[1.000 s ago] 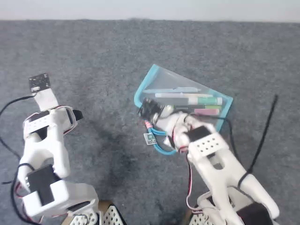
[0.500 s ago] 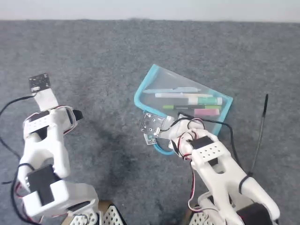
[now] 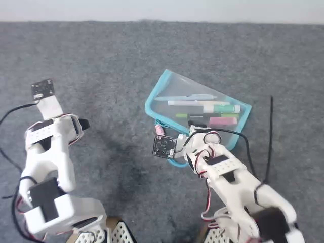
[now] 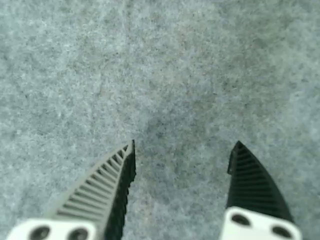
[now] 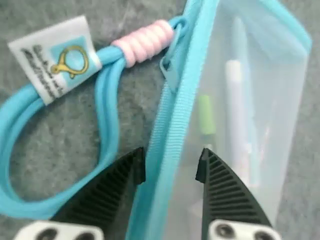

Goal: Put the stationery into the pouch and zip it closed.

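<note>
High view: pouch (image 3: 182, 91) flat mid-surface (image 3: 101, 76), stationery (image 3: 202, 107) inside. Slider (image 5: 170, 75) at strap end, zip probably closed. Right gripper (image 5: 171, 157) open astride zip edge, arm moved forward in last second. Left gripper (image 4: 184, 147) open, unmoved.

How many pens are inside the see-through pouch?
4 at least, lying side by side in the pouch: a pale blue pen farthest from the arms, then a white pen, a white pen with a green cap, a green pen. The right arm may hide more.

Open carpet (image 4: 175, 75) under left claw (image 4: 184, 147); strap loop (image 5: 106, 120) crowds pouch (image 5: 265, 95) zipper side.
</note>
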You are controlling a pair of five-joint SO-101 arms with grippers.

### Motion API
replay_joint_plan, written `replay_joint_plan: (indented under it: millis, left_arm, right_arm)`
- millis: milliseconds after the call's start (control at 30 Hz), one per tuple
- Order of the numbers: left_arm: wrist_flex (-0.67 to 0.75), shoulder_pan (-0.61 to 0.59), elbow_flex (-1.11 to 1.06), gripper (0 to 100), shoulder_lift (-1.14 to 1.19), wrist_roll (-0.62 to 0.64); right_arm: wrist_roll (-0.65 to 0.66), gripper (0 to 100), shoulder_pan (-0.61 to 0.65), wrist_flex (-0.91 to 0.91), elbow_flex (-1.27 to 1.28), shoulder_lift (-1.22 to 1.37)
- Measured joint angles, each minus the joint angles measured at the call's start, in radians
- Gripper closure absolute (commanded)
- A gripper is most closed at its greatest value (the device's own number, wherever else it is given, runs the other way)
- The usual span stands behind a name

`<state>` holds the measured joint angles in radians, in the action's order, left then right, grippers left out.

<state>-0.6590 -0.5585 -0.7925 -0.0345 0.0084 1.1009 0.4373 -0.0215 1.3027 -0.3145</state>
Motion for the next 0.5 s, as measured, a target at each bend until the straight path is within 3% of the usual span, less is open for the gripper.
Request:
replay_joint_plan:
  millis: [500]
  left_arm:
    - [0.000,0.002,0.000,72,0.000,0.000]
  right_arm:
    - [0.000,87.5,-0.054,-0.137,0.000,0.071]
